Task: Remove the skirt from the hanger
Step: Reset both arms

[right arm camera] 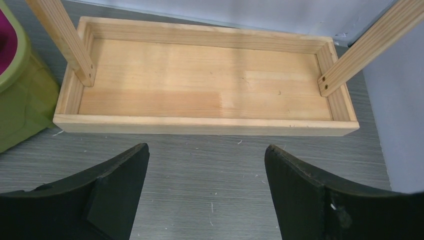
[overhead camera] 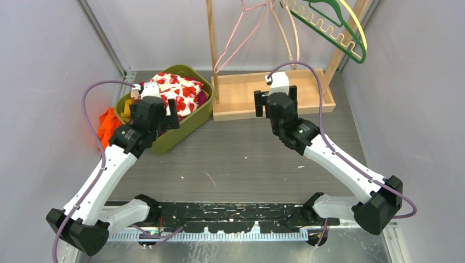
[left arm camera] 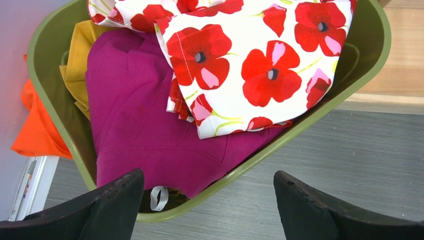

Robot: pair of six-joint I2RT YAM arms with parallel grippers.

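- You have a grey wood-grain desk that carries everything.
- At its far edge stands a pale wooden rack with a shallow tray base. A green plastic hanger hangs at the top of the rack among thin pink and yellow ones.
- Just left of the tray sits an olive-green plastic basket.
- The white skirt with red poppies lies on top in that basket, over a magenta garment. A mustard cloth is tucked at the side.
- An orange cloth spills outside the basket's left wall.
- Your left gripper hovers over the basket's near rim, jaws spread wide and holding nothing.
- Your right gripper hangs before the tray's front edge, its jaws apart and empty too.
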